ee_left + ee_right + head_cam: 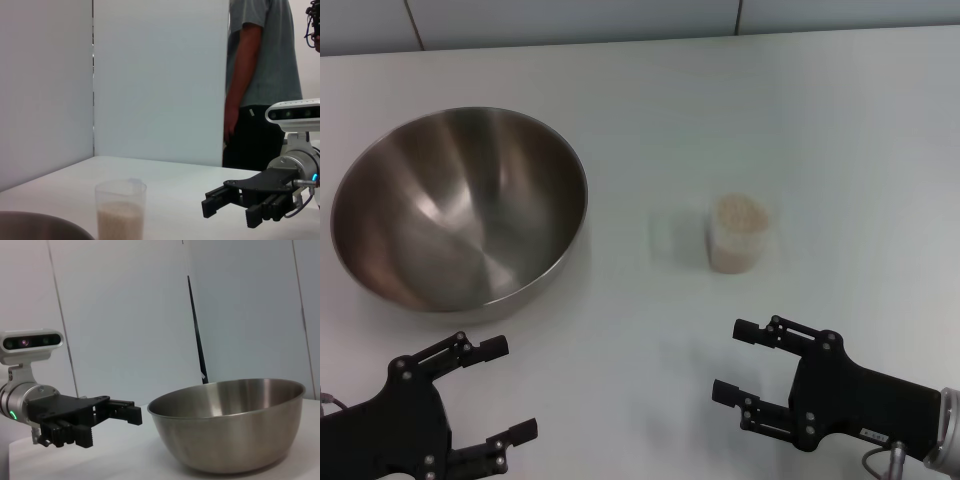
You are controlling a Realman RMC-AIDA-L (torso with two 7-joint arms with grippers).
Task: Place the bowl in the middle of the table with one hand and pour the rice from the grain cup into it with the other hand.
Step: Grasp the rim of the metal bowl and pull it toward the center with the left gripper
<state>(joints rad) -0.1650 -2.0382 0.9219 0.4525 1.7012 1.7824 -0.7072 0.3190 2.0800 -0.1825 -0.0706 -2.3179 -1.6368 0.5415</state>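
at the lower left the left gripper (498,390) was wide open and empty, near the bowl (460,205) at the left. it should grip the rim firmly. the cup (741,232) stood at the centre; the right gripper (737,362) was open and empty.

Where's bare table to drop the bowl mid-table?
Bare patch between the bowl and the grain cup, running toward the table's far edge. Also open beyond and right of the cup. Tighter near the front: left gripper below the bowl, right gripper before the cup, both open.
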